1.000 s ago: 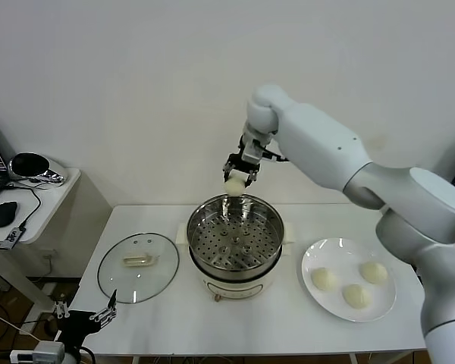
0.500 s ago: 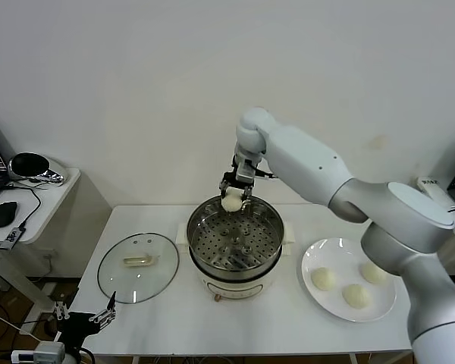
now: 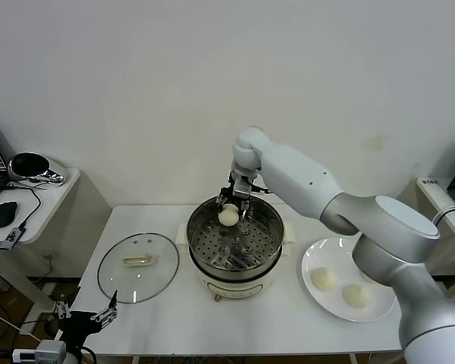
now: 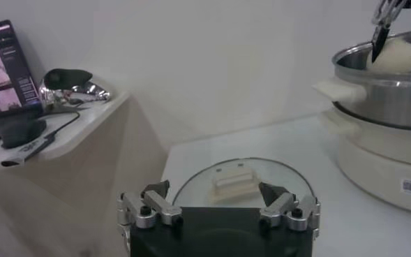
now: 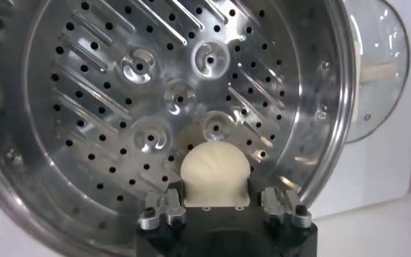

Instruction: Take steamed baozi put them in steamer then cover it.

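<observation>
The steamer [image 3: 209, 247] stands mid-table, a steel pot with a perforated tray [image 5: 156, 91] on a cream base. My right gripper [image 3: 235, 205] is shut on one steamed baozi [image 3: 227, 216] and holds it low inside the pot's far side, just above the tray; it also shows in the right wrist view [image 5: 214, 171]. Two more baozi [image 3: 324, 278] [image 3: 354, 294] show on the white plate [image 3: 318, 303]; my forearm hides the plate's far right. The cover [image 3: 138, 265] lies flat left of the steamer. My left gripper [image 3: 83, 317] is open and parked off the table's front left corner.
A side table [image 3: 45, 205] at the far left carries a mouse, cables and a shiny black object. A white wall stands close behind the steamer. In the left wrist view the cover [image 4: 240, 183] lies just beyond my open left gripper [image 4: 217, 199].
My right gripper has come down and towards me with the baozi, from above the pot's far rim to inside the pot. The left arm has not moved.
</observation>
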Robot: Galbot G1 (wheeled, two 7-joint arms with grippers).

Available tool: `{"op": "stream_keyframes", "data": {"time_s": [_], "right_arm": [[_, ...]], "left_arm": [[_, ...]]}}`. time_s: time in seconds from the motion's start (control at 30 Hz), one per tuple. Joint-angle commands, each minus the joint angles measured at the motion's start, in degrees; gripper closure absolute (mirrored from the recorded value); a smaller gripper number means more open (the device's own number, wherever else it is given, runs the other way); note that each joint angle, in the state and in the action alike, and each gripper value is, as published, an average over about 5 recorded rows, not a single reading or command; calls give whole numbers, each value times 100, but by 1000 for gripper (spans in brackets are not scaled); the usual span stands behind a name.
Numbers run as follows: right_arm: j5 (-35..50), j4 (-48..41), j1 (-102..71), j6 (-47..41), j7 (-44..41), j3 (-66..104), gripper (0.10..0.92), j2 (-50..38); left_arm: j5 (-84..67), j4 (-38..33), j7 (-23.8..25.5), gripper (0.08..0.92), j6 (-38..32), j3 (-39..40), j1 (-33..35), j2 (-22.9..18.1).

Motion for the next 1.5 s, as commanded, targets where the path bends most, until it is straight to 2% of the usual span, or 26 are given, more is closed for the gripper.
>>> {"op": "stream_keyframes", "data": {"time_s": [0.03, 0.27, 0.37, 0.57, 0.73, 0.83, 0.97, 1.07, 1.33, 1.5], "right_arm": [[-157, -27, -92, 23, 105, -1, 465, -4], [-180, -49, -121, -70, 205, -4, 453, -1], [40, 16, -73, -296, 103, -93, 394, -40], [1038, 183, 150, -862, -551, -194, 235, -196], [2251, 611, 559, -1433, -1000, -247, 204, -564], [2836, 1216, 938, -2297, -1006, -397, 203, -1089], [3789, 2284, 1523, -3930, -644, -796, 203, -2109], [4169, 2754, 1776, -4912, -522, -1027, 203, -2768], [4168, 3548, 1731, -7200, -588, -982, 203, -4101], [3816, 3972, 1235, -7683, -936, -726, 203, -4805]], "left_arm": [[0, 16, -9, 177, -13, 14, 22, -2], [-1, 5, -8, 177, -15, 37, 22, -5], [-2, -14, -4, 177, -13, 38, 24, -11], [8, -14, -1, 177, -12, 54, 39, -10], [25, 5, 7, 177, -6, 85, 44, -5], [-13, -34, 12, 177, 2, 82, 87, -32], [-72, -100, 7, 177, 2, 84, 195, -20], [-84, -135, 12, 177, 10, 108, 188, 25], [-166, -198, 64, 177, 105, 173, 86, 133], [-166, -218, 77, 177, 133, 215, 48, 136]]}}
